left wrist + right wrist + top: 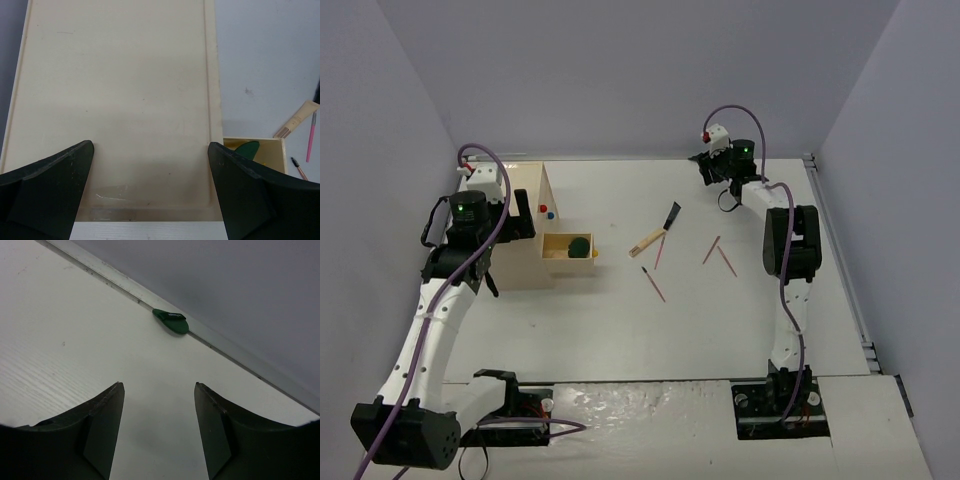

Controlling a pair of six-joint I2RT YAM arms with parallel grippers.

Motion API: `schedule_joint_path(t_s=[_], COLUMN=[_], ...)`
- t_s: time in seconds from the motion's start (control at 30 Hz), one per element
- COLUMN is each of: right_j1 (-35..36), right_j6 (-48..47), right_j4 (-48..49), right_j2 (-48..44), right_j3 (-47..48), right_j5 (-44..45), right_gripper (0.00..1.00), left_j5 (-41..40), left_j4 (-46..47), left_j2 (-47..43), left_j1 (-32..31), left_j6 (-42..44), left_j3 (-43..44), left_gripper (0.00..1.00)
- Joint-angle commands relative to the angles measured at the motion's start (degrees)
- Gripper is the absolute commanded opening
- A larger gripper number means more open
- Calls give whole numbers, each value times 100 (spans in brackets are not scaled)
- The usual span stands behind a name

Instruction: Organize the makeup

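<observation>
My left gripper (505, 228) is open and empty above the top of the beige wooden box (525, 180); in the left wrist view its jaws (150, 150) stand wide apart over the box top (115, 90). The box's open drawer (552, 258) holds a dark green powder puff, which also shows in the left wrist view (247, 149). A tan cosmetic tube and several thin pink pencils (654, 284) lie mid-table. My right gripper (705, 172) is open and empty at the back; its wrist view (157, 385) shows a second green powder puff ahead by the table's back edge.
The box has a red knob (542, 208) and a blue knob on its right face. Grey walls close in the table at the back and sides. Two pencils (718, 255) lie crossed near the right arm. The left wrist view shows the tan cosmetic tube and a pink pencil (311, 137).
</observation>
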Motion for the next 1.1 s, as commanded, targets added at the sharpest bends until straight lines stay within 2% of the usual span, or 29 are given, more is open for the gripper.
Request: schedule_joint_path(t_s=[0.0, 0.3, 0.67, 0.9, 1.0, 1.07], right_j1=[-5, 3, 39, 38, 30, 39], right_j6=[-293, -642, -1541, -2264, -2449, -2586], right_j4=[729, 1622, 1279, 1224, 1266, 1266], right_j2=[361, 1028, 1976, 2190, 2339, 2451], right_j3=[604, 953, 2117, 2211, 2278, 2360], right_j5=[-219, 162, 130, -114, -270, -424], right_gripper=[52, 50, 52, 53, 49, 44], left_j5=[-3, 22, -47, -47, -47, -47], left_j4=[-115, -186, -206, -214, -214, -223], left_j2=[121, 202, 282, 318, 348, 370], left_j1=[20, -15, -24, -32, -32, -32], left_j6=[-46, -38, -29, -11, -11, -20], left_j3=[242, 294, 304, 295, 295, 304], left_gripper=[97, 97, 97, 97, 97, 97])
